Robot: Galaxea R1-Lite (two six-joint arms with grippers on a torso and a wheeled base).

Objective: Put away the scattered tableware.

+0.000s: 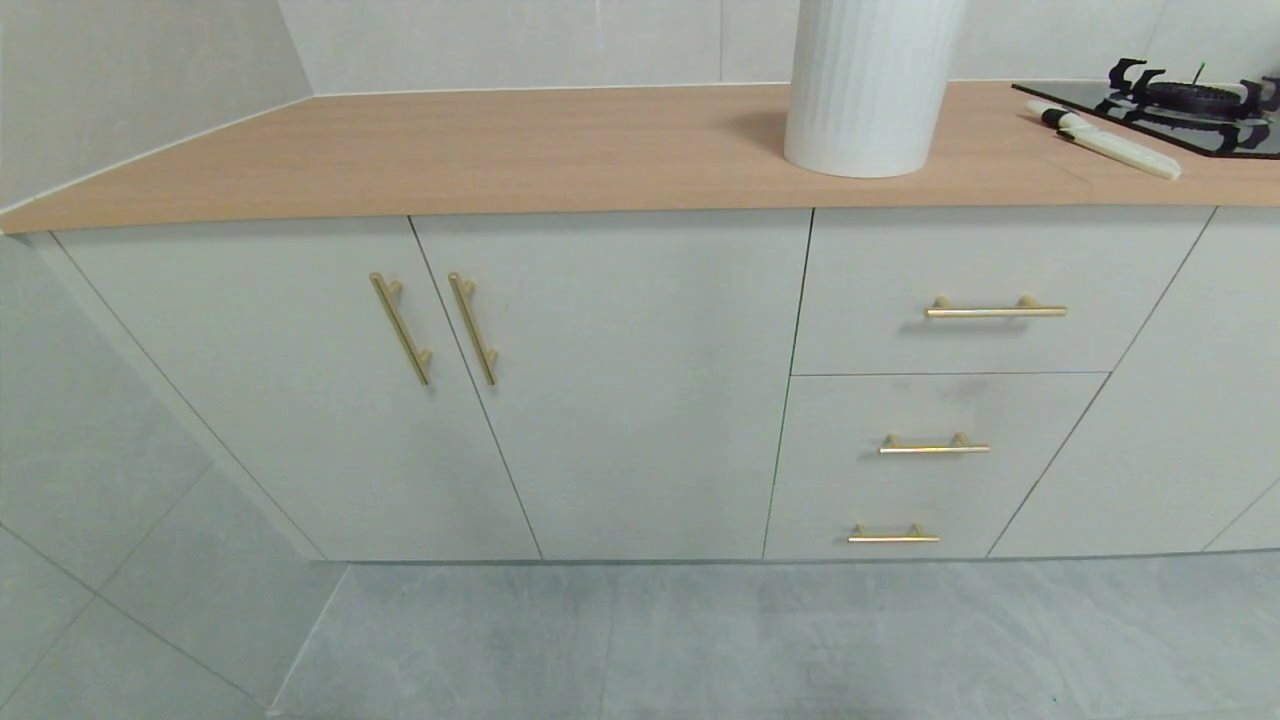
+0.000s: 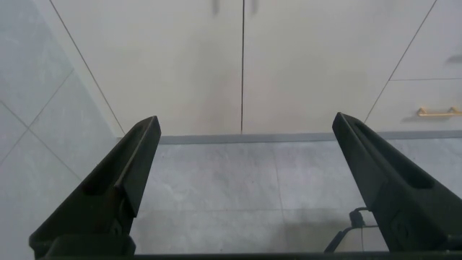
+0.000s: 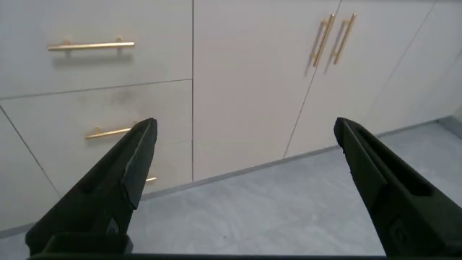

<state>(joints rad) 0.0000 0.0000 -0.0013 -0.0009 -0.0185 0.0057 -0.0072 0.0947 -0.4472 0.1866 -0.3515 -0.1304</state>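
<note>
Wooden counter (image 1: pixel 500 150) ran above pale cabinets (image 1: pixel 620 380); a knife (image 1: pixel 1105 140) lay at its right end beside the stove (image 1: pixel 1190 110), near a white jar (image 1: pixel 865 90). Left gripper (image 2: pixel 245 126) hung spread wide above grey floor (image 2: pixel 216 180). Right gripper (image 3: pixel 245 126) gaped likewise, facing drawers (image 3: pixel 94 79).

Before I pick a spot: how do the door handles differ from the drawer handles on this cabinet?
Pose: the door handles run upright; the drawer handles lie level.
Placement: the door handles sit side by side where the two doors meet; the drawer handles are stacked one above another, right of the doors.
Shared: all are gold bars on two posts.
</note>
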